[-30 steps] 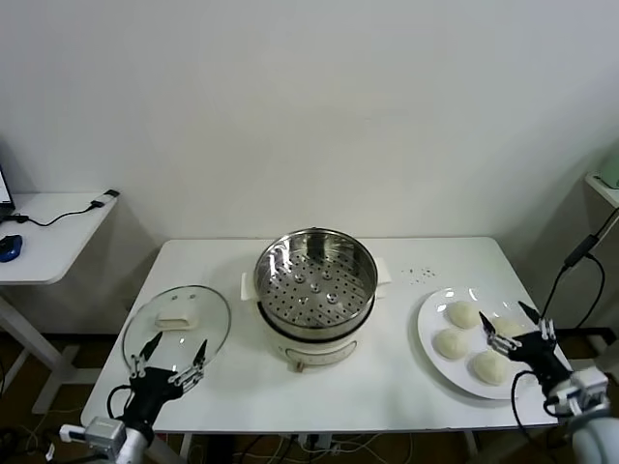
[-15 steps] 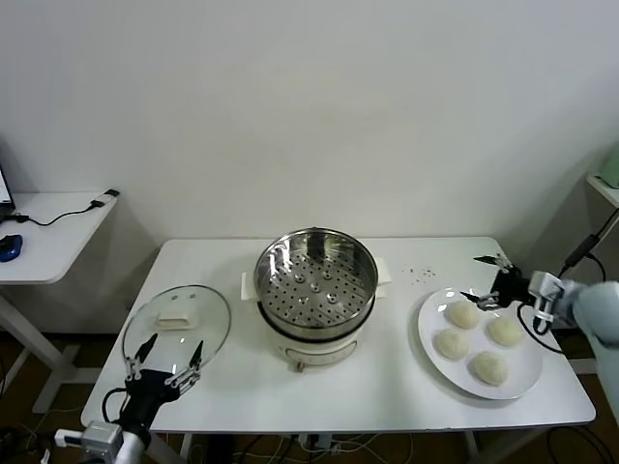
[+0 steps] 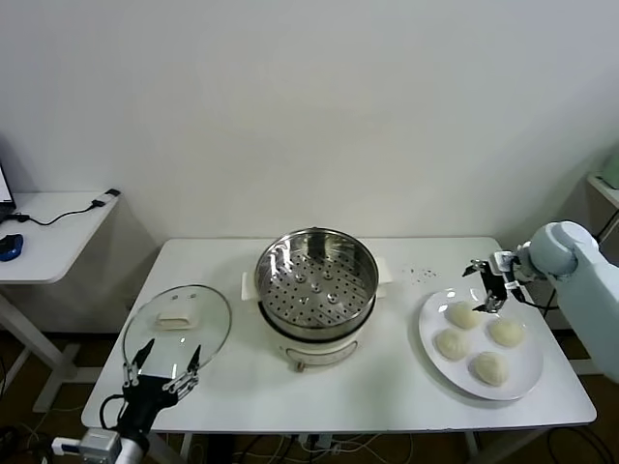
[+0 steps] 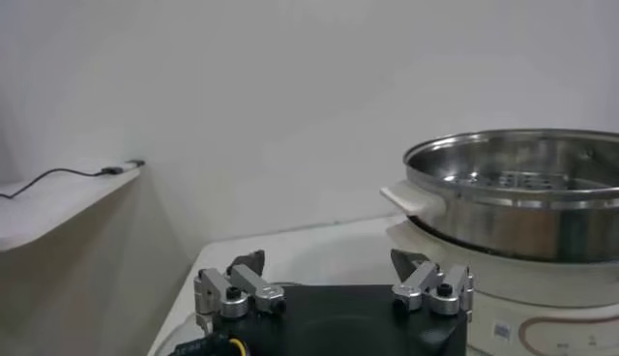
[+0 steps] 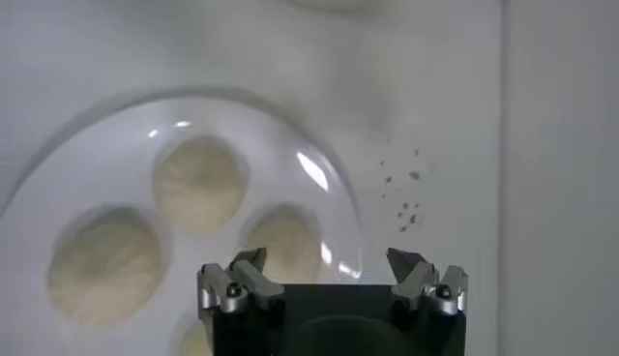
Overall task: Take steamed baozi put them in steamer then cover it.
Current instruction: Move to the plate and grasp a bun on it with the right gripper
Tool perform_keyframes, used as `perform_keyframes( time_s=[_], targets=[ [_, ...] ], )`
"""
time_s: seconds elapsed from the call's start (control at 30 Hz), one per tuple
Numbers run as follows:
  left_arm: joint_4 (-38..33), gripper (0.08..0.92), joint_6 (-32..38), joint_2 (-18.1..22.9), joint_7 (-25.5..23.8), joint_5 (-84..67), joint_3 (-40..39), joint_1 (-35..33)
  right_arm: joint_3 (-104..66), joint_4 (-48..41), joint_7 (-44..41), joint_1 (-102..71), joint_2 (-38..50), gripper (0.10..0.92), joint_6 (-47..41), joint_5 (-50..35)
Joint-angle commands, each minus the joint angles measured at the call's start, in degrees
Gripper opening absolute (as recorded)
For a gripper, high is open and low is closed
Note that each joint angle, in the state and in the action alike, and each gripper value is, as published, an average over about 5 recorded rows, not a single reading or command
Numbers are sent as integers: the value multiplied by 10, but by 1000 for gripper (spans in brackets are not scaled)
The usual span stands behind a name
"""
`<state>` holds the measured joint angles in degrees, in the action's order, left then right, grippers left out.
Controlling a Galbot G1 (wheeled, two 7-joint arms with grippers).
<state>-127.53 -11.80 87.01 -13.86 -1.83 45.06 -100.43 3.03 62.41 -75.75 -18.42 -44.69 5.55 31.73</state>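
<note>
right claw (image 3: 487, 282) wide open, holds nothing, above far rim of plate (image 3: 429, 333) | four steamed baozi (image 3: 462, 315) on plate just under and nearer than claw | steamer (image 3: 316, 280) well apart, empty | since 0.5 s ago claw turned downward | left claw (image 3: 161, 362) open, idle at worktop (image 3: 387, 377) near edge, beside lid (image 3: 177, 324)

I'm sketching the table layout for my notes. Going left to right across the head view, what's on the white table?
glass lid → steamer → dark specks → plate carrying four steamed baozi, with the right gripper above its far edge. The left gripper waits by the lid's near edge.
</note>
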Motion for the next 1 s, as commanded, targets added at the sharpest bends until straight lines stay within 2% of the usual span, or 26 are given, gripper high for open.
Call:
perform_keyframes(
  time_s=[0.03,0.47,1.0],
  targets=[
    [-1,823,1,2,0,1,2,-4,36,-82,-38,43,-31,823,36,50],
    [-1,823,-1,3,-3,1,7,-8,2,-138,24,22,-91,823,51,78],
    [-1,823,0,3,-4,1,6,-9,-6,-147,43,16,-97,823,45,83]
  ],
)
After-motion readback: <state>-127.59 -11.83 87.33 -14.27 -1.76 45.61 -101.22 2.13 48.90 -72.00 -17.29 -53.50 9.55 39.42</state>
